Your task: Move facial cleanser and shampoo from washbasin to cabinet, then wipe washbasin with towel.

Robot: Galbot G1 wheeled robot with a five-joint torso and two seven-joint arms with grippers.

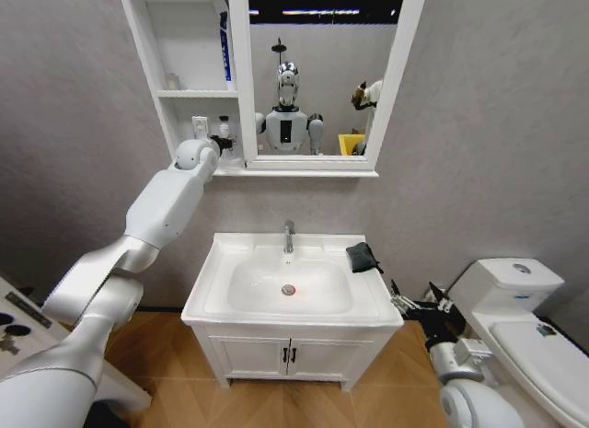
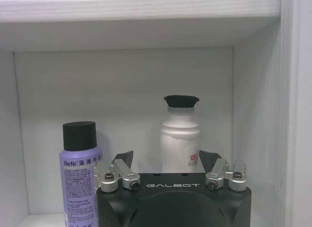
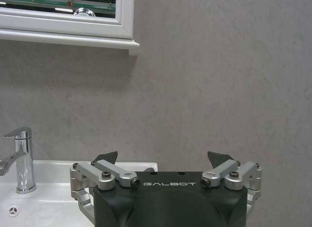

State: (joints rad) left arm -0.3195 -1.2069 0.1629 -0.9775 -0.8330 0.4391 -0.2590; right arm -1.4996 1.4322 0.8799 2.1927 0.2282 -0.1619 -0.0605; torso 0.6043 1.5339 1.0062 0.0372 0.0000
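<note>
Left gripper (image 2: pixel 165 161) is raised into the cabinet (image 1: pixel 189 94), at its lower cubbyhole, jaws spread & holding nothing. Just ahead of it, btwn the fingertips, stands a white bottle (image 2: pixel 180 139) w/ black cap; a purple bottle (image 2: pixel 80 175) stands beside it, off to one side. Right gripper (image 3: pixel 165 161) hangs low beside the washbasin (image 1: pixel 290 285), jaws spread, empty. Black towel (image 1: pixel 363 258) lies on the basin's back corner, nearest the right gripper.

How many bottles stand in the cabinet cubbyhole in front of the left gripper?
2: a purple bottle with a black cap stands off to one side, and a white bottle with a black cap stands directly ahead of the open left gripper.
</note>
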